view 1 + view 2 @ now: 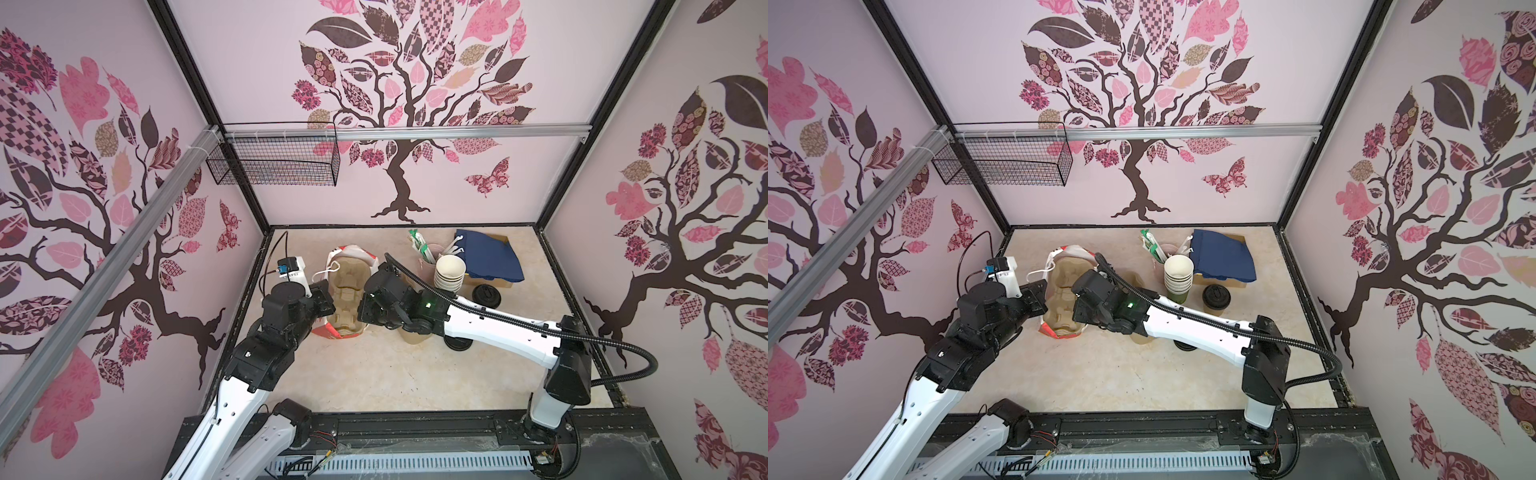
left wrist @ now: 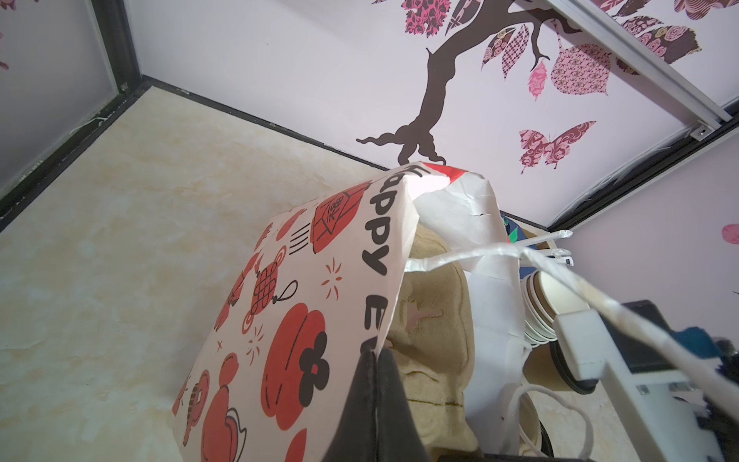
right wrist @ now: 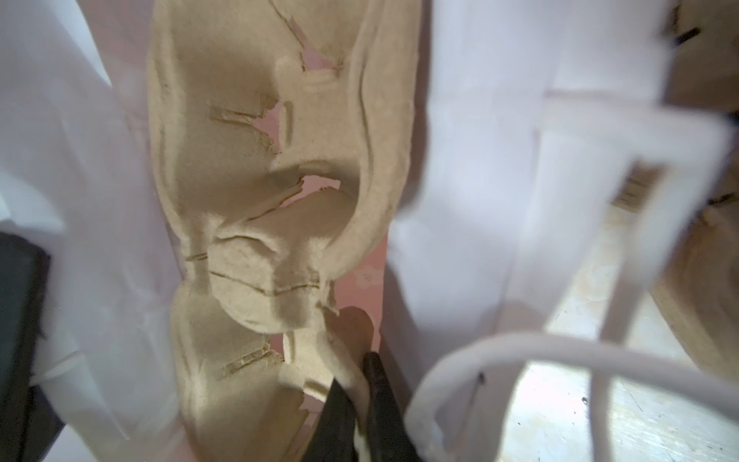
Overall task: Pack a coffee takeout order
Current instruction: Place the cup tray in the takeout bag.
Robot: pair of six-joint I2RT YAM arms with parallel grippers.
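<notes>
The tan pulp carrier [image 1: 345, 291] [image 1: 1063, 291] lies flat inside a red-and-white printed paper bag [image 1: 353, 253] [image 2: 304, 288], at the middle left of the table. My left gripper [image 2: 374, 354] [image 1: 326, 297] is shut on the bag's mouth edge. My right gripper [image 3: 358, 376] [image 1: 1077, 307] is shut on the carrier's rim [image 3: 248, 200] inside the bag. A paper cup with a black lid [image 1: 486, 296] [image 1: 1217, 297] stands to the right. Behind it, navy napkins [image 1: 490, 255] [image 1: 1223, 253] lie on a cardboard box.
A stack of lidless cups [image 1: 449, 272] [image 1: 1178, 272] and a pink cup of straws [image 1: 428, 253] stand behind my right arm. Under that arm sit another tan pulp carrier and a black lid [image 1: 457, 343]. A wire basket [image 1: 274, 162] hangs on the back rail.
</notes>
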